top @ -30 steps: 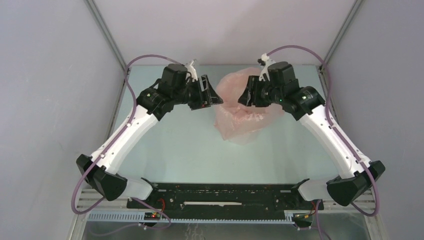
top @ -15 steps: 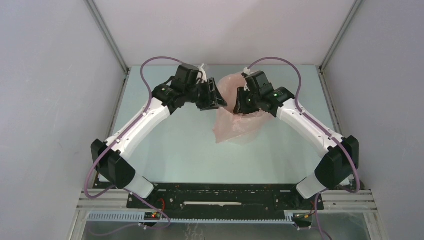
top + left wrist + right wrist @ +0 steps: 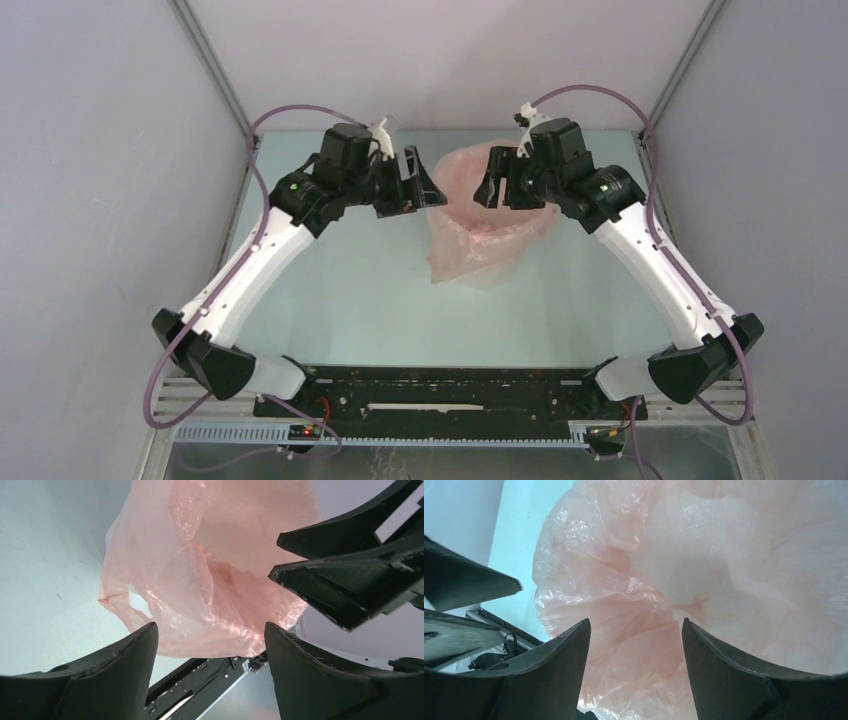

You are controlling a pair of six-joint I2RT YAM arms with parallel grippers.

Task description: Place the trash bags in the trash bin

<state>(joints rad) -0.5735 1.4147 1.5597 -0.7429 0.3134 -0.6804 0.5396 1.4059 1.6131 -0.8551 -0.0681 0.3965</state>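
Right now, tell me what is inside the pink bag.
The right wrist view looks into the pink trash bag: only its own wrinkled film shows. Whatever lies beneath that film is covered.

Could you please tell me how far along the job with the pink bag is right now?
Done, it seems: the pink bag stands on the table with its mouth spread wide, film draped down outside, probably over the bin, which I cannot make out. In hand: nothing; the left end effector and right end effector hover open beside the mouth. Left: perhaps tucking loose film in.
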